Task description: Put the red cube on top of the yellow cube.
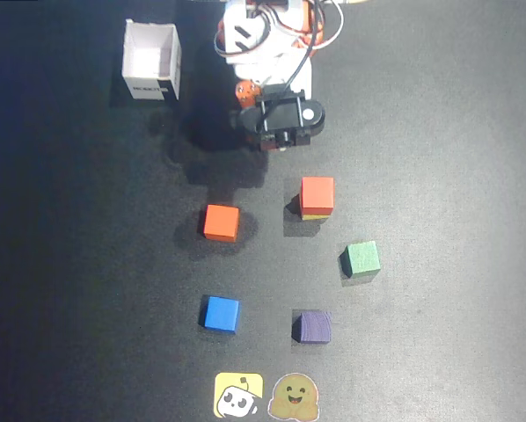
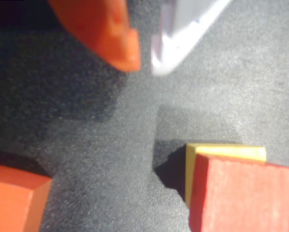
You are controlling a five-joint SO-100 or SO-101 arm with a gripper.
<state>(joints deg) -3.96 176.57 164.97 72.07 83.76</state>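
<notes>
The red cube (image 1: 317, 192) sits on top of the pale yellow cube (image 1: 314, 214), of which only a thin edge shows below it. In the wrist view the red cube (image 2: 243, 195) lies at the lower right with the yellow cube (image 2: 226, 152) showing behind it. My gripper (image 1: 272, 141) hangs near the arm's base, apart from the stack. In the wrist view the gripper (image 2: 144, 65) is blurred. Its orange fingertip (image 2: 127, 53) and white fingertip (image 2: 161, 65) are nearly together, with nothing between them.
An orange-red cube (image 1: 221, 221) lies left of the stack and shows in the wrist view (image 2: 16, 198). Green (image 1: 361, 259), blue (image 1: 221, 313) and purple (image 1: 314, 326) cubes lie nearer the front. A white box (image 1: 151, 60) stands at the back left. Two stickers (image 1: 238, 395) lie at the front edge.
</notes>
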